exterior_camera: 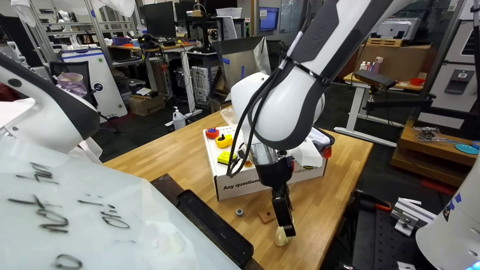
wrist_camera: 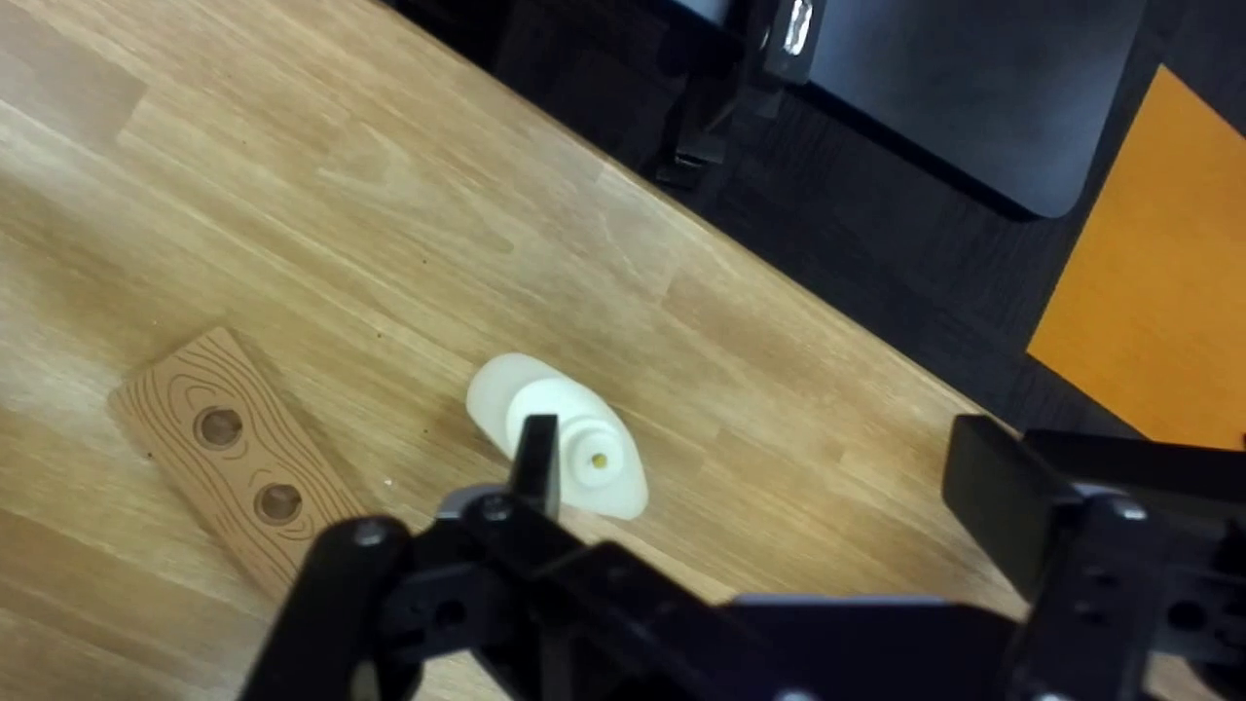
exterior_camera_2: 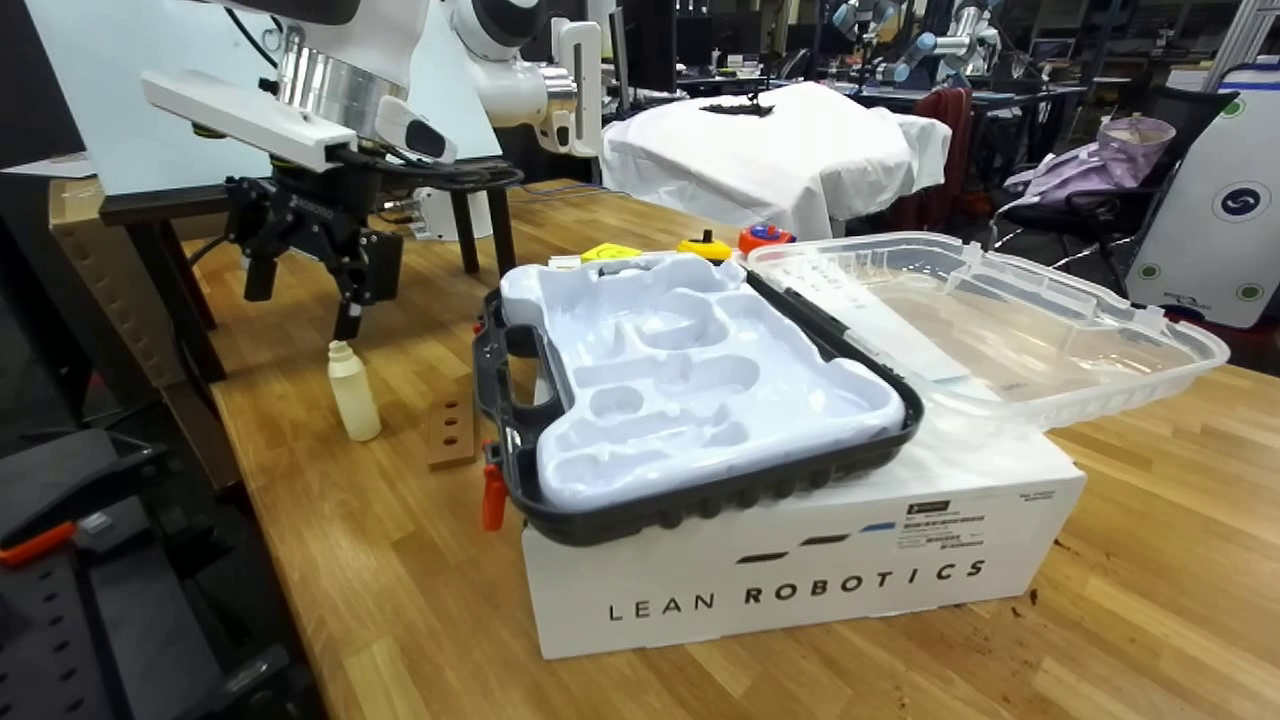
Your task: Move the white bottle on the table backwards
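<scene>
The white bottle (exterior_camera_2: 354,395) stands upright on the table (exterior_camera_2: 380,600), near a long edge. It also shows in an exterior view (exterior_camera: 282,237), partly covered by a gripper finger. In the wrist view the bottle (wrist_camera: 608,492) is seen from above, with its nozzle facing up. My gripper (wrist_camera: 759,462) is open and empty. In the wrist view its left finger overlaps the bottle, and the bottle is mostly at that finger rather than midway between both. In an exterior view the gripper (exterior_camera_2: 305,302) hangs above the bottle, one fingertip close over its top.
A wooden block with holes (wrist_camera: 248,458) lies beside the bottle. A big white box (exterior_camera_2: 800,575) carries a grey-and-white lidded tray (exterior_camera_2: 700,400) and small coloured items. A small grey ring (exterior_camera: 239,212) lies on the table. A whiteboard (exterior_camera: 93,210) stands at one side.
</scene>
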